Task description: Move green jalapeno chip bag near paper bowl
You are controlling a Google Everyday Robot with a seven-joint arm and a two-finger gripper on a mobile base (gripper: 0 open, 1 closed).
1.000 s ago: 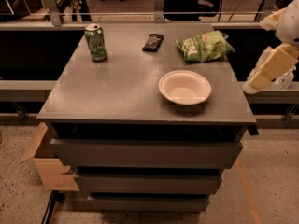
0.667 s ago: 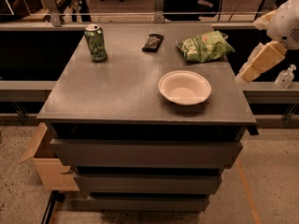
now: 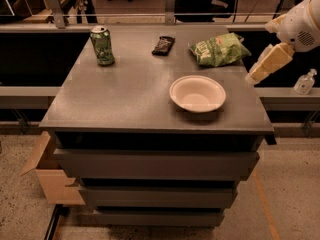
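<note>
The green jalapeno chip bag (image 3: 218,50) lies crumpled at the far right of the grey surface (image 3: 125,94), close to the back edge. The paper bowl (image 3: 197,93) sits nearer the front on the right half, just in front of the bag with a strip of bare top between them. The gripper (image 3: 256,73) hangs off the right edge of the surface, on a cream-coloured arm slanting down and to the left. Its tip is level with the gap between bag and bowl, to the right of both and touching neither. Its grasp is spread wide. A green drink can (image 3: 102,45) stands upright at the far left, and a small dark packet (image 3: 163,44) lies flat between the can and the bag. A cardboard box (image 3: 50,176) rests on the floor at the lower left.
</note>
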